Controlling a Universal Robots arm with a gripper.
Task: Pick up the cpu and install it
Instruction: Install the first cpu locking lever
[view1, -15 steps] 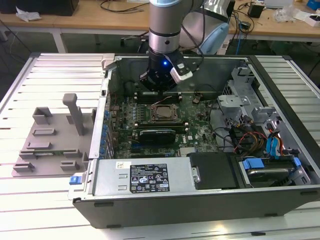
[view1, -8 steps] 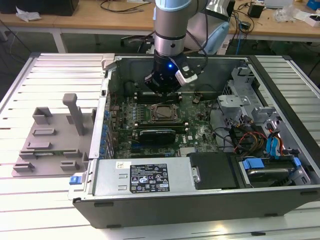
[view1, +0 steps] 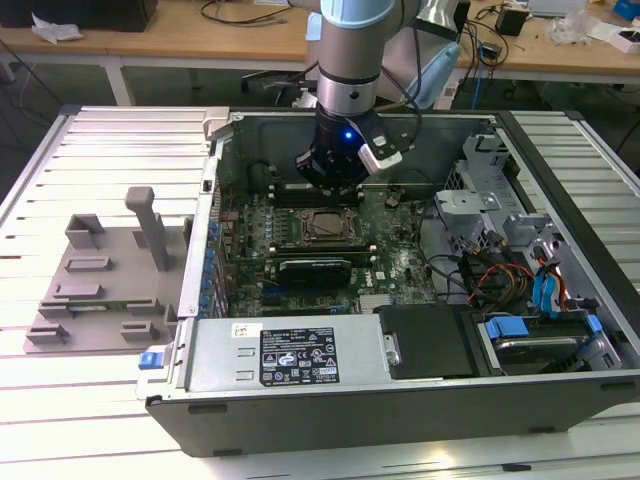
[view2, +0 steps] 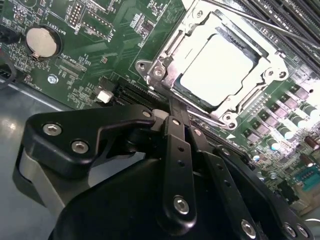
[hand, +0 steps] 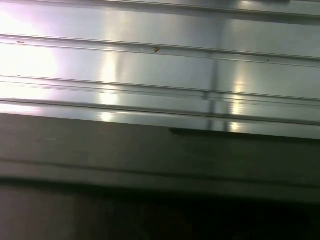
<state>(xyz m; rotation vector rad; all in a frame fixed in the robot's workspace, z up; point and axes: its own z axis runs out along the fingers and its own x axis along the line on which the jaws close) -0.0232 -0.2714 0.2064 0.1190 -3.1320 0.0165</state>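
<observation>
The cpu (view2: 216, 70) lies flat inside the metal socket frame (view2: 160, 70) on the green motherboard (view2: 100, 55), its pale top bare. The end effector (view2: 172, 117) hangs just above the frame's edge, fingers drawn together with nothing between them. In the exterior view the arm (view1: 348, 60) reaches down into the open computer case (view1: 420, 400), which lies on the slatted surface (view1: 100, 150); a grey tray (view1: 95, 270) sits to the exterior view's left. If the chip sits slightly crooked, pressing down could bend the socket pins.

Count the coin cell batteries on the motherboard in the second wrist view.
1: a round silver coin cell battery sits in its holder on the green motherboard, well apart from the cpu in its socket. The gripper may hide others.
</observation>
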